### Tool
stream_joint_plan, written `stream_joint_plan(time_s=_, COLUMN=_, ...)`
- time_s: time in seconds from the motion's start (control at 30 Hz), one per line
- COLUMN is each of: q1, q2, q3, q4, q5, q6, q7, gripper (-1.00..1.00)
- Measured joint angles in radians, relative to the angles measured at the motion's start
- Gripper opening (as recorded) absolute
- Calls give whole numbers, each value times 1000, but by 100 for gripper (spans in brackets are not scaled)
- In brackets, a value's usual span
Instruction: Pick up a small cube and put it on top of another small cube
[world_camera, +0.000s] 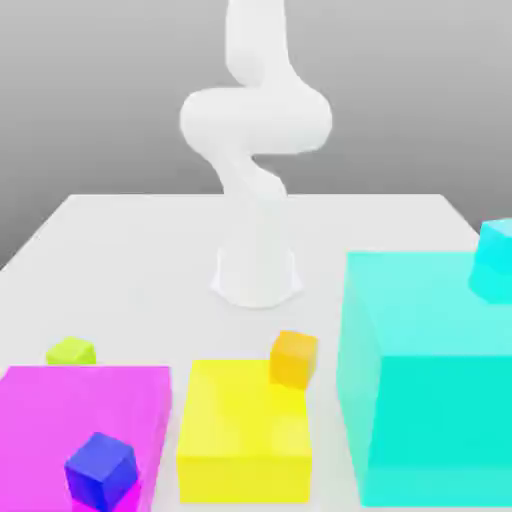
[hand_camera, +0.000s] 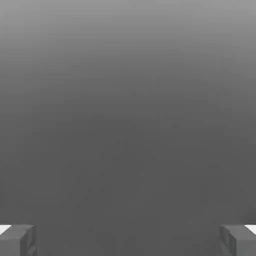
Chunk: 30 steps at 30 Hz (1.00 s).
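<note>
The small lime cube (world_camera: 70, 351) rests on the white table (world_camera: 130, 250), just behind the big magenta block (world_camera: 85, 420) at the exterior view's left. A small orange cube (world_camera: 294, 358) sits on the back right corner of the yellow block (world_camera: 243, 430). On the magenta block's front stands a small dark-blue cube (world_camera: 100, 470). In the hand view my gripper (hand_camera: 128, 240) is open, its two grey fingertips (hand_camera: 17, 240) far apart with nothing between them, facing plain grey background. The white arm (world_camera: 255, 120) rises from its base at the table's middle and leaves the picture upward.
A tall cyan block (world_camera: 430, 380) fills the exterior view's right, with a small cyan cube (world_camera: 495, 258) on its top back corner. The arm's base (world_camera: 257, 275) stands behind the yellow block. Bare table lies between the base and the lime cube.
</note>
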<state>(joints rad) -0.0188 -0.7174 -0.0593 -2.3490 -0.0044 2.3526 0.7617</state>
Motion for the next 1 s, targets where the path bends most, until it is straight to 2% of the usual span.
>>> stream_joint_plan(time_s=0.33, q1=-97, q2=371, q3=-269, q4=-211, q5=10, q6=235, q7=-191, gripper=0)
stream_joint_plan(time_s=0.53, q1=-165, q2=590, q3=-412, q4=-334, q5=50, q6=371, q7=-326, gripper=0)
stream_joint_plan(time_s=0.67, q1=-249, q2=741, q3=-471, q4=-415, q5=97, q6=461, q7=-430, gripper=0)
stream_joint_plan(time_s=0.8, q1=-324, q2=865, q3=-388, q4=-413, q5=250, q6=542, q7=-562, gripper=0)
stream_joint_plan(time_s=0.97, q1=-496, q2=1002, q3=-175, q4=-379, q5=431, q6=642, q7=-699, gripper=0)
stream_joint_plan(time_s=1.0, q1=-528, q2=1024, q3=-137, q4=-374, q5=455, q6=660, q7=-718, gripper=-100)
